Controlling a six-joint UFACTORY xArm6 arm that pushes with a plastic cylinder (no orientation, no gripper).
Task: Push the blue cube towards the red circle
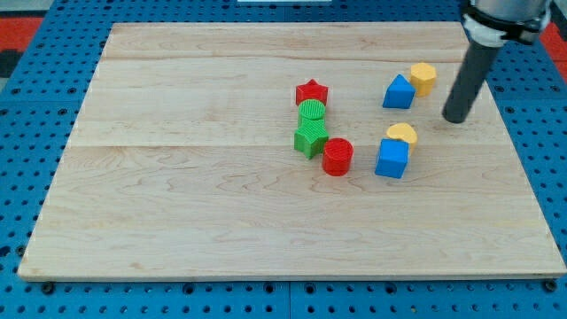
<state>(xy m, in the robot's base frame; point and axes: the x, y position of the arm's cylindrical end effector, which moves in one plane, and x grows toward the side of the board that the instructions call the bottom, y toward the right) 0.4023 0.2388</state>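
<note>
Camera view shows my tip (pixel 458 119), a bare rod grasping nothing, right of the blue cube (pixel 392 159); the red circle (pixel 337 157) sits near the cube's left.

blue cube (pixel 392 159), red circle (pixel 337 157), seemingly ridged

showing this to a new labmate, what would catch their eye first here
Probably the dark rod coming down from the view's top right, my tip resting on the wooden board just right of the blue and yellow blocks. Next, the bright cluster mid-board: red star, green circle and green star stacked in a column, with the red circle and blue cube to their right.
</note>
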